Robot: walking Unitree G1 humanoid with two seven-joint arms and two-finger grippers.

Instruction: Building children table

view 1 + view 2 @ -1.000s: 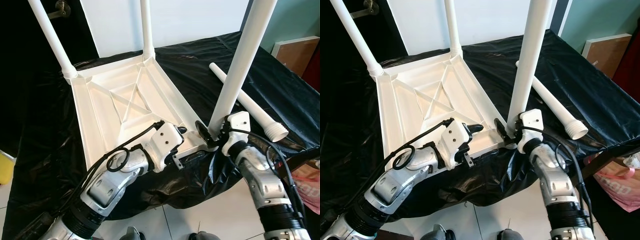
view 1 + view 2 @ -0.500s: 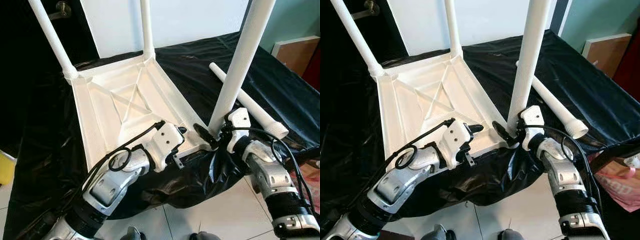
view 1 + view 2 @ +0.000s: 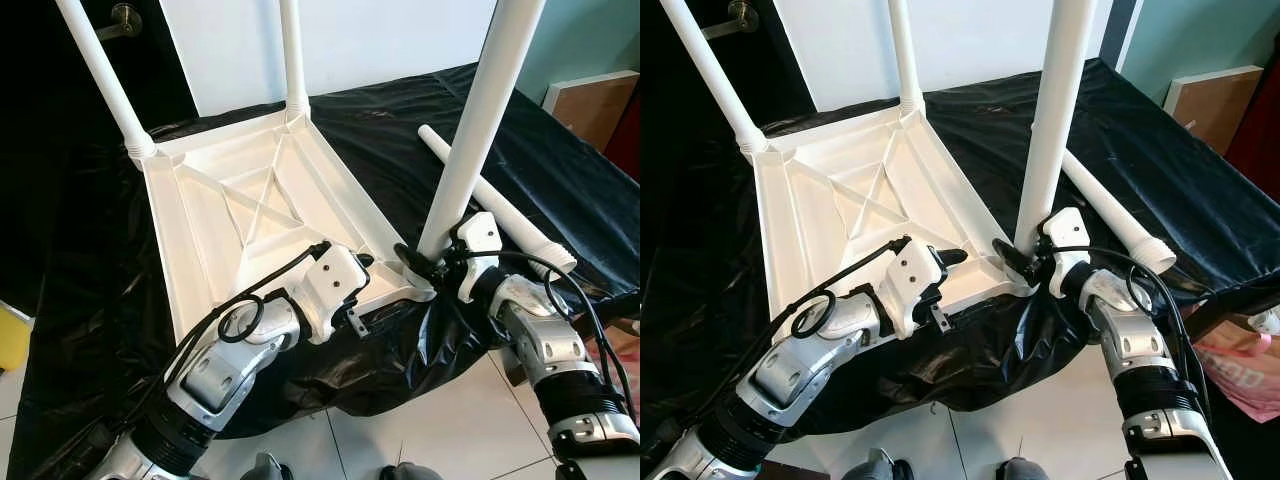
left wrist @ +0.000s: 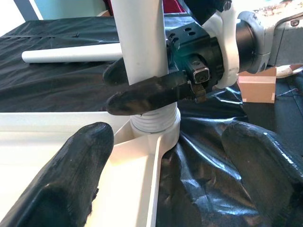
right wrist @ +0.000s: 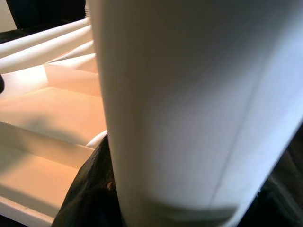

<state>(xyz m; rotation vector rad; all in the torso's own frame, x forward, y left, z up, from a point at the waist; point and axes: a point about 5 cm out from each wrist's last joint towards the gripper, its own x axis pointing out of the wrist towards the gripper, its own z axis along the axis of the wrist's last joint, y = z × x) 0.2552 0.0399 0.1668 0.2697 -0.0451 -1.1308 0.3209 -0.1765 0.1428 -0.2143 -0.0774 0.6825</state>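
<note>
While the upturned tabletop (image 3: pixel 250 215) lies on the black-covered surface (image 3: pixel 90 300), three legs stand up from its corners.
Right end effector (image 3: pixel 420 268): its black fingers (image 4: pixel 151 92) are closed around the near-right leg (image 3: pixel 470 130) just above the threaded collar, as the left wrist view shows.
Left end effector (image 4: pixel 165 184): spread wide, holding nothing, one finger over the tabletop's inner edge and the other over the black sheet, beside the same corner.
Loose leg (image 3: pixel 495 205): lying on the surface to the right of the tabletop, apart from it.
Change from a second ago: the right wrist has turned a little, staying at the same corner; the left arm and the tabletop have stayed put.
</note>
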